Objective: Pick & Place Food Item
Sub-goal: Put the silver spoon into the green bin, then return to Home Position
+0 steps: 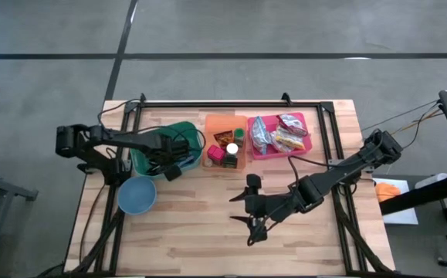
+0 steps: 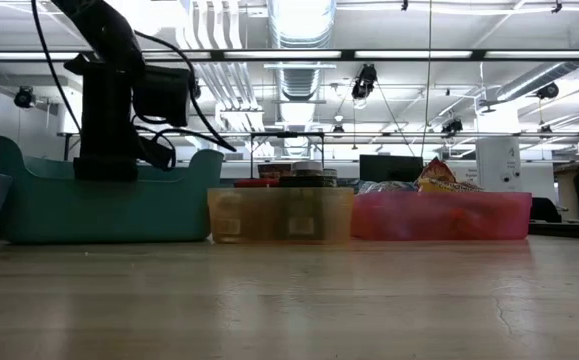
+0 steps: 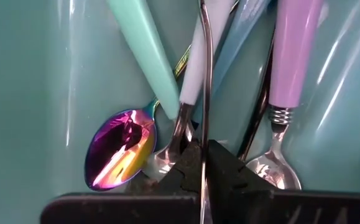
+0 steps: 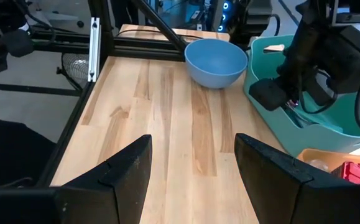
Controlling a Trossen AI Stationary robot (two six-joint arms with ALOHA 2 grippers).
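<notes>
Reaching down into the teal bin (image 1: 147,158), the left pincer (image 3: 201,177) was clamped together on a thin metal utensil handle (image 3: 205,74) running lengthwise away from it; the right pincer (image 1: 248,210) hovered apart over bare worktop (image 1: 192,224), near the food trays (image 1: 281,150).

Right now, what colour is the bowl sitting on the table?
Blue. The bowl shows best in the right wrist view, beside the teal bin.

High view: overhead, straight down on the whole bench (image 1: 208,224). Low view: bench-top level, facing the room. Left wrist view: close inside the teal bin (image 1: 155,158). Right wrist view: across the bench, sharing the blue bowl (image 4: 216,62) with the high view.
</notes>
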